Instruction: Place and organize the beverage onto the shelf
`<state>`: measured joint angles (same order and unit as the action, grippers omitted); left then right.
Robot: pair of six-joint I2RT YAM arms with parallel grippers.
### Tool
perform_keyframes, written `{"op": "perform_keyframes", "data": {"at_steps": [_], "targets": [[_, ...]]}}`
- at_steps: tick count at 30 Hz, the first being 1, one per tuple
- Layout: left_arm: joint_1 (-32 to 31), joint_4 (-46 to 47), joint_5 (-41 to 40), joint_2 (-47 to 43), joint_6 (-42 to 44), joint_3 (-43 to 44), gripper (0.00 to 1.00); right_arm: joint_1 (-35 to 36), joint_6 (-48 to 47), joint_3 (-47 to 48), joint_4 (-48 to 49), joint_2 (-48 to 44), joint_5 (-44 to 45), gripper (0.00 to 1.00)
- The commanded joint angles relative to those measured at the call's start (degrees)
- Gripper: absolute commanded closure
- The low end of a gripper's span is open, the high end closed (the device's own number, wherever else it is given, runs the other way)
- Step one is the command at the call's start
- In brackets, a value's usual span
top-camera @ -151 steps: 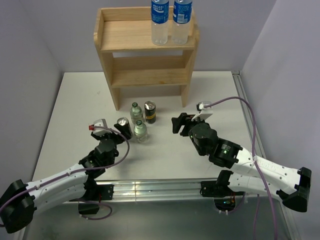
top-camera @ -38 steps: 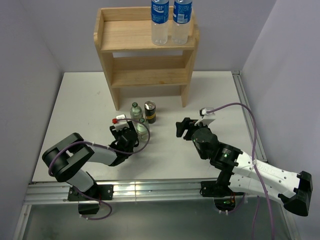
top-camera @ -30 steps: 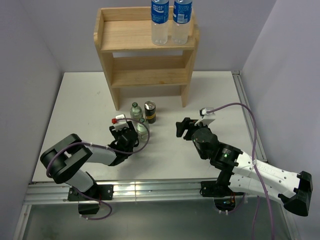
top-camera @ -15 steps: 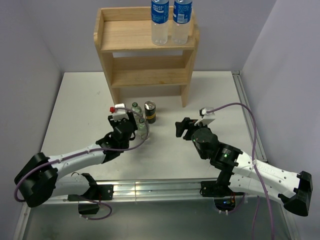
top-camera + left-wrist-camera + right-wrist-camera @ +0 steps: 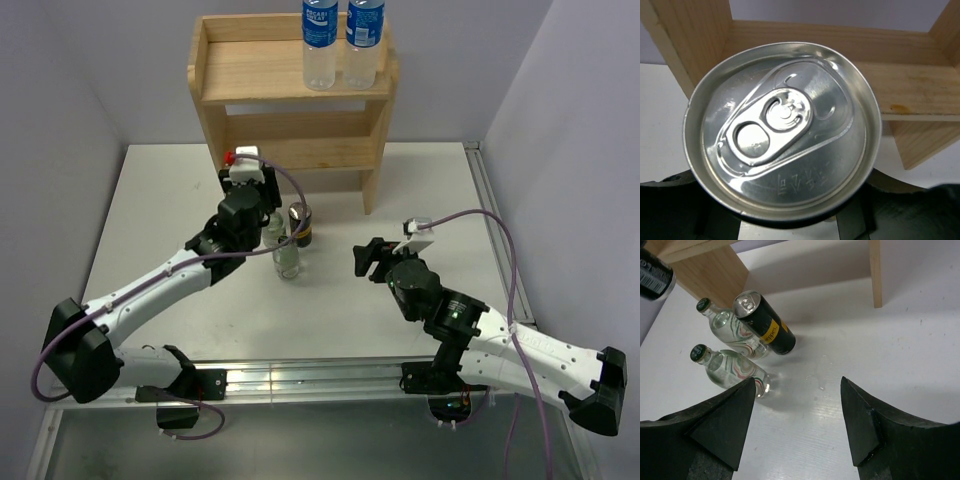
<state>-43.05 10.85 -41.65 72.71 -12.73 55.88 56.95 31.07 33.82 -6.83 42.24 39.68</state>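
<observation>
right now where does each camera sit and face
Top external: above and behind, looking down on white table, light wooden two-tier shelf, both arms.
Left wrist: faces the shelf over the silver-topped can in the left pincer.
Right wrist: low, faces black yellow-labelled can and two clear glass bottles, framed by open right pincer.
Shared: top and right wrist show that can.
</observation>
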Motion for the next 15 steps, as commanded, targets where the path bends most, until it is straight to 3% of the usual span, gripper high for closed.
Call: {"op": "perform_keyframes", "data": {"at_steps": [1,15], "targets": [[2.35,2.77,3.94,2.77,4.12,6.16,1.00,-0.43,0.75,-1.13,0.59,-1.89,1.80,0.24],[7.98,1.10,7.11,12.81,6.75,19.97,1.00,-0.70,0.75,-3.06,0.59,-3.13,2.07,0.24]]}}
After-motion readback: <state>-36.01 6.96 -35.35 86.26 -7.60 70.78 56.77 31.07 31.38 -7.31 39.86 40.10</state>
